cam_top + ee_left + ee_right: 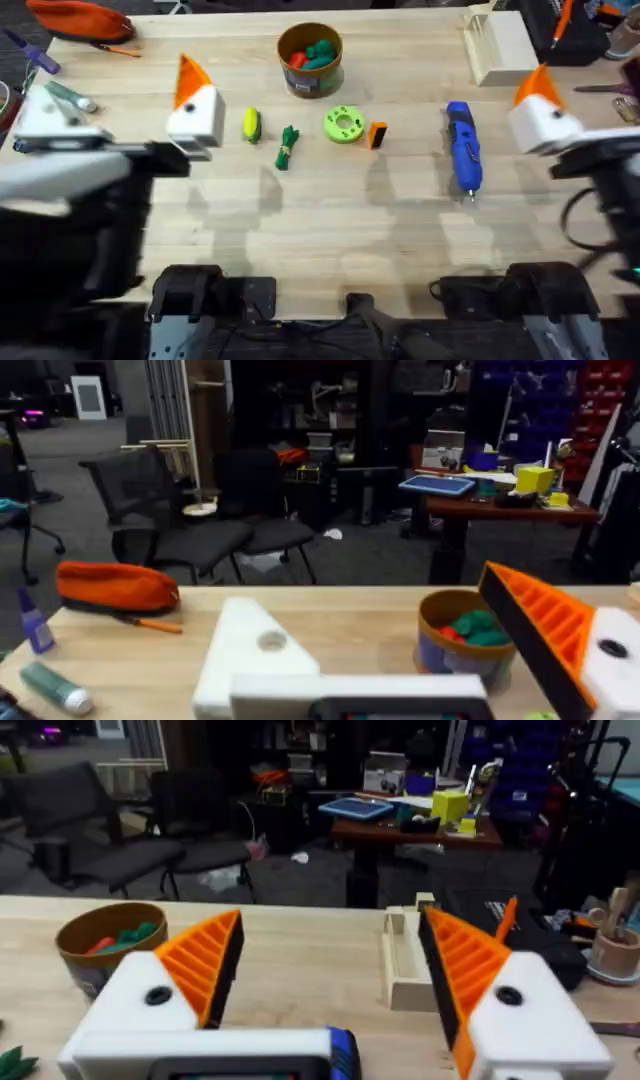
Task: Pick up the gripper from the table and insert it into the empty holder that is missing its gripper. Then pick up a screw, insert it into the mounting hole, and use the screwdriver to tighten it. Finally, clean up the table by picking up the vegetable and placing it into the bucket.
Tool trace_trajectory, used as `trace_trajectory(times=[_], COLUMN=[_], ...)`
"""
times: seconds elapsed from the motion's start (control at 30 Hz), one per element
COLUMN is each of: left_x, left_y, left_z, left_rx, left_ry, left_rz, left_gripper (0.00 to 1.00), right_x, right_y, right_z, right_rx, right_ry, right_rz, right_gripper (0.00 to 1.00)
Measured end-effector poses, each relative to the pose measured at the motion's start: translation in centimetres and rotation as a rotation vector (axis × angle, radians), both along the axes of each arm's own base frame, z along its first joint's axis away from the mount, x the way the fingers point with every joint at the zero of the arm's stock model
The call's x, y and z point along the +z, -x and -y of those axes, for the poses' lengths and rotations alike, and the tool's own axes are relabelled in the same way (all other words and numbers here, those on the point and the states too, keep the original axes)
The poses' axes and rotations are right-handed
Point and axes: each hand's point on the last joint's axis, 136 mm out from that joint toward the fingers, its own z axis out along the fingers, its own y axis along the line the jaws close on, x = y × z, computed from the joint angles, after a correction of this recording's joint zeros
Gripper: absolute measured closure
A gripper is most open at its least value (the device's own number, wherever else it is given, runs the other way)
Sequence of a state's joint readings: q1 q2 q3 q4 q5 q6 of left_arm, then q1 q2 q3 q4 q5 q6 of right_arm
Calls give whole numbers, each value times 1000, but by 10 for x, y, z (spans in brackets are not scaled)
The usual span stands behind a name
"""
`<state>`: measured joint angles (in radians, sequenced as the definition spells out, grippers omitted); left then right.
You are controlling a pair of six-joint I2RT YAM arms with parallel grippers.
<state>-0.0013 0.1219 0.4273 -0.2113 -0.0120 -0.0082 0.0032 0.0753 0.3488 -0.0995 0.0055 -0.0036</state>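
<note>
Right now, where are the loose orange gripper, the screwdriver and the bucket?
gripper (377, 135), overhead view, middle of its orange body.
screwdriver (463, 148), overhead view, middle of its blue handle.
bucket (310, 83), overhead view, front wall below the rim.

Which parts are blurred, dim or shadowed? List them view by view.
Overhead: the left arm looms dark and blurred at lower left, and soft shadows fall on the table. Left wrist: the near holder is soft, the room behind dim. Right wrist: the screwdriver at the edge is blurred.
</note>
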Motion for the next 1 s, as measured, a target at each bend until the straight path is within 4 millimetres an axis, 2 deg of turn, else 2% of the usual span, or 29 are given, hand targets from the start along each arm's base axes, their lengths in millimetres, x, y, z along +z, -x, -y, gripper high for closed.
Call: trace_trajectory(times=[0.17, 0.37, 0.6, 0.73, 0.9, 1.0], left_x=[15, 1, -27, -48, -79, -93], left_y=[-11, -37, -61, -69, -74, -78], left_z=[0, 0, 0, 0, 0, 0], left_rx=[0, 0, 0, 0, 0, 0], left_ry=[0, -1, -1, -1, -1, -1], left_rz=[-185, -481, -787, -945, -1099, -1156], left_gripper=[15, 15, 15, 15, 15, 15], right_x=[27, 30, 7, -15, -45, -55], right_y=[-1, -16, -30, -36, -41, -45], right_z=[0, 0, 0, 0, 0, 0], right_rx=[0, 0, 0, 0, 0, 0], right_ry=[0, 1, 2, 3, 3, 4], right_rz=[-131, -396, -730, -900, -1058, -1099], right_gripper=[11, 11, 10, 10, 11, 11])
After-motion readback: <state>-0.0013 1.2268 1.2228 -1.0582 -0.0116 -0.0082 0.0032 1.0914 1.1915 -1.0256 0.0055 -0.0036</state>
